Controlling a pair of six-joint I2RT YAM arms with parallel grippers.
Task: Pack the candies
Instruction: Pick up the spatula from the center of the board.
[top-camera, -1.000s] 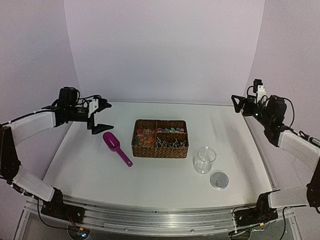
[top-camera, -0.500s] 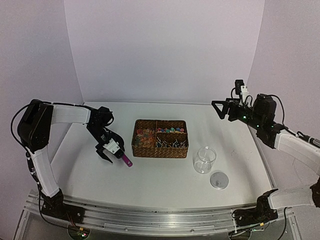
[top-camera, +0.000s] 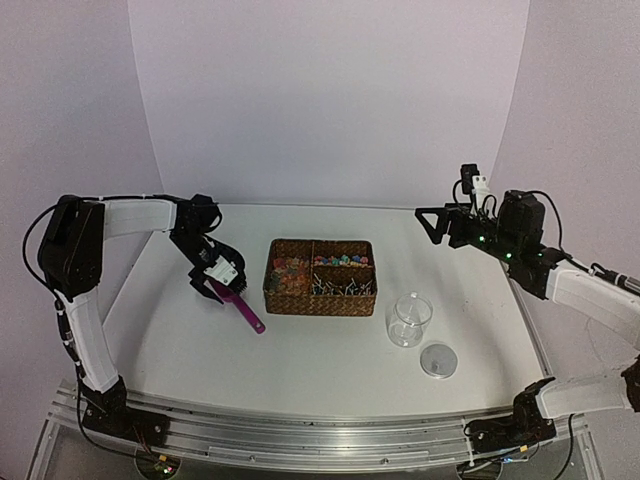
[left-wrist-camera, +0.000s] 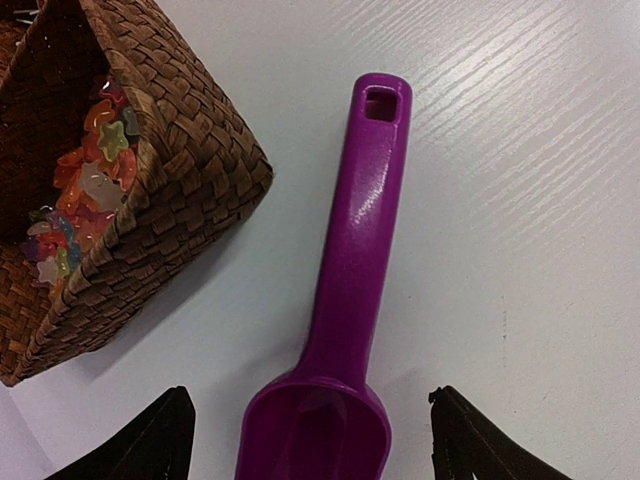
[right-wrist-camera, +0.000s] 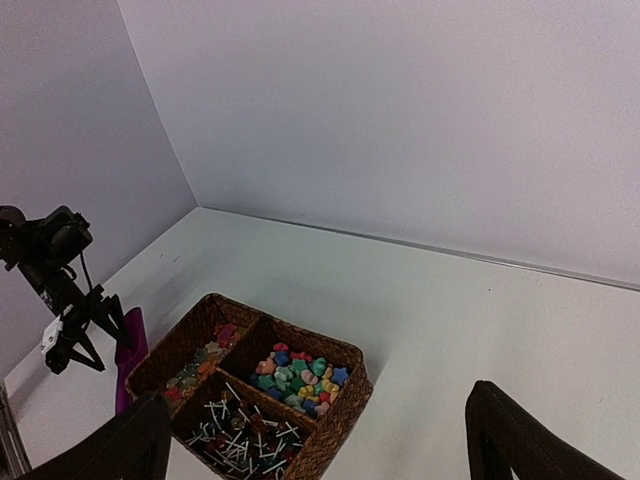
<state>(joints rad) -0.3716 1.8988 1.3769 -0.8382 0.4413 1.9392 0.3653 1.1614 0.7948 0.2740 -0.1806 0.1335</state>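
Left end effector (top-camera: 217, 277) has shifted since half a second ago: it was further forward, over the scoop's handle, and has now drawn back over its bowl end, left of the basket (top-camera: 320, 301). Right arm has crept slightly towards the basket. Scoop, basket, jar and lid are unchanged.

Left end effector: released. In the left wrist view both fingertips (left-wrist-camera: 165, 440) stand apart from the bowl, one on each side, with bare tabletop (top-camera: 300, 370) in the gaps. Nothing is grasped.

Magenta scoop (left-wrist-camera: 360, 230) lies flat on the tabletop left of the basket. Its handle end with the square hole is near the basket's front-left corner but not touching it.

Basket is woven brown with three compartments:
- The left compartment holds the candies (top-camera: 290, 272), mostly orange, red and pink. In the left wrist view some are star-shaped (left-wrist-camera: 95, 180).
- The back-right compartment has a mixed blue, green and red lot (right-wrist-camera: 300, 372).
- The front-right compartment has dark silvery bits with white sticks (right-wrist-camera: 235, 435).

Clear jar (top-camera: 409, 320) stands upright and uncapped, off the basket's front-right corner and apart from it. Its lid (top-camera: 438, 360) lies flat on the tabletop, right of and nearer than the jar.

Right end effector (top-camera: 432, 224) is up in the air, right of and behind the basket and well apart from it. It is released, with fingers spread wide and nothing between them.
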